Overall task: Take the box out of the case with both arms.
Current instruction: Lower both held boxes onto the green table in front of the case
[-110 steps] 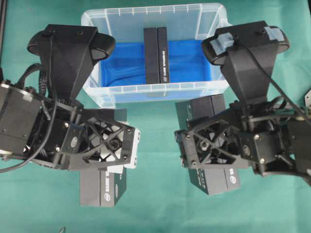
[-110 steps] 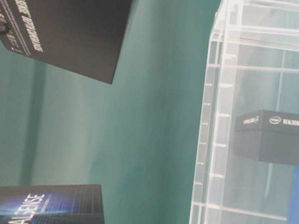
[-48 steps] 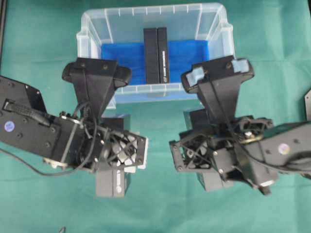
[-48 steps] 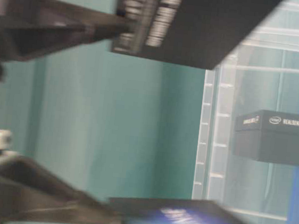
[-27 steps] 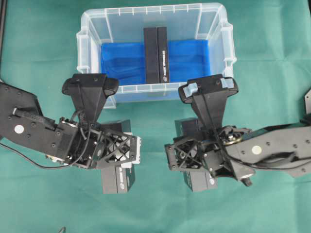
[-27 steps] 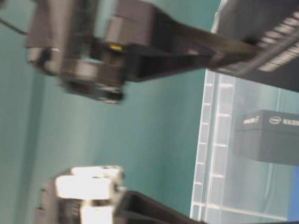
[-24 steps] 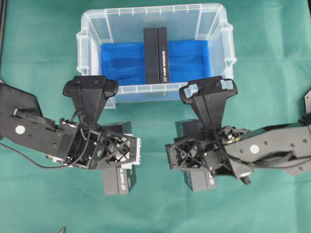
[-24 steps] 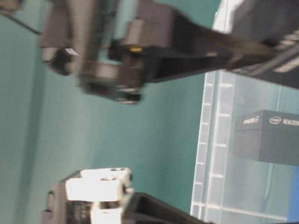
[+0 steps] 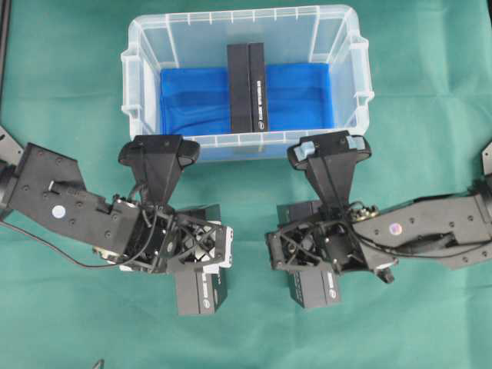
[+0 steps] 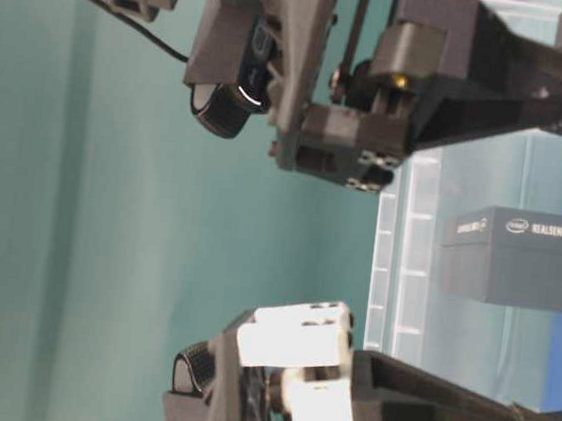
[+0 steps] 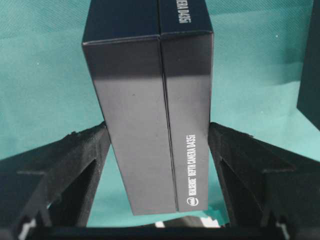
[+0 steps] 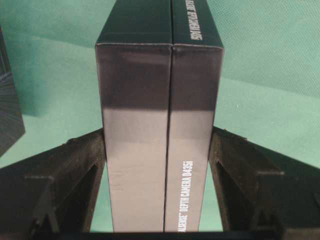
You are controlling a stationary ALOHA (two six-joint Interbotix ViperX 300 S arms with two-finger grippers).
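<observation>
A slim black cardboard box (image 11: 155,110) is pinched between the left pincer (image 11: 159,145) pads; a matching box (image 12: 160,130) is pinched by the right pincer (image 12: 159,150). Both boxes seem near the green counter (image 9: 430,108), in front of the clear plastic case (image 9: 131,108), where a third box (image 9: 247,86) remains. They should be lowered level before release.

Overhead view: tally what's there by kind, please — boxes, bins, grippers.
Black boxes: 3 — one in the case, one in the left gripper, one in the right gripper
Clear plastic case: 1
Grippers: 2 — left gripper, right gripper
Total: 6
</observation>
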